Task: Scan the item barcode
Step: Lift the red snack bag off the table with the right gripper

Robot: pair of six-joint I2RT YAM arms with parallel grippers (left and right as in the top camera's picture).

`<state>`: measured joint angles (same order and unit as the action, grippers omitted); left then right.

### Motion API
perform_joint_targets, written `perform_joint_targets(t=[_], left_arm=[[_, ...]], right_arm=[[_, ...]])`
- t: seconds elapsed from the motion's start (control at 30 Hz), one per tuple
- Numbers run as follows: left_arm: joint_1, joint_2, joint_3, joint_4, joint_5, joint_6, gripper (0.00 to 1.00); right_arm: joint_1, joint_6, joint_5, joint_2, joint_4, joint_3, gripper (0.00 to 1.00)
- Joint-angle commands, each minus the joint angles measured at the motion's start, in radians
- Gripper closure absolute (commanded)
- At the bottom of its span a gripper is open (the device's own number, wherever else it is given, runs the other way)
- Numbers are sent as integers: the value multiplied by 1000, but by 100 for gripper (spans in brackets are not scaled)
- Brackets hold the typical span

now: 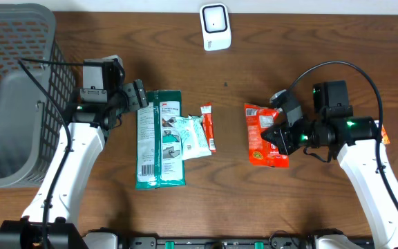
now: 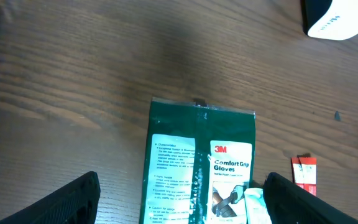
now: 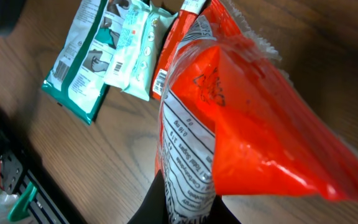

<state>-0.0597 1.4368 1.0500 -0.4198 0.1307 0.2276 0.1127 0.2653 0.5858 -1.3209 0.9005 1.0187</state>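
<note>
Pinches a glossy, crinkled orange plastic snack bag [image 1: 264, 135] by its middle in shut right jaws, right of centre on the brown wood-grain desk [image 1: 254, 200], its white printed panel showing. Likely held so to carry the barcode toward the small white rounded plastic scanner [image 1: 215, 26] at the far edge, well apart. Lying flat left of centre, apparently awaiting a turn: a dark-green film pack of gloves [image 1: 161, 138], a pale mint soft pack [image 1: 193, 137] against it and a slim red sachet [image 1: 209, 126], with wide-open left jaws near the green pack's top edge, beside a grey slatted plastic basket [image 1: 12, 90].
</note>
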Motion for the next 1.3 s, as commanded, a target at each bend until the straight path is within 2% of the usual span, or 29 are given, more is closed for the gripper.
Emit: perform_joint_targets(t=[0.0,0.27,0.5,0.8,1.0,1.27], left_arm=[[2,-5,14,-3,-12,-13,15],[2,-5,14,-3,-12,-13,15],[2,-5,14,-3,-12,-13,15],[2,-5,14,-3,-12,-13,15],[2,-5,14,-3,-12,-13,15],[2,-5,14,-3,-12,-13,15]], right_arm=[[7,-3,14,14,13,19,99],[7,-3,0,14,13,19,99],[7,6,-151,14,6,19,99],[7,19,-146,14,-29,19,99],[7,28,-90,14,-43,19,99],[7,163,253,13,-21,43,99]])
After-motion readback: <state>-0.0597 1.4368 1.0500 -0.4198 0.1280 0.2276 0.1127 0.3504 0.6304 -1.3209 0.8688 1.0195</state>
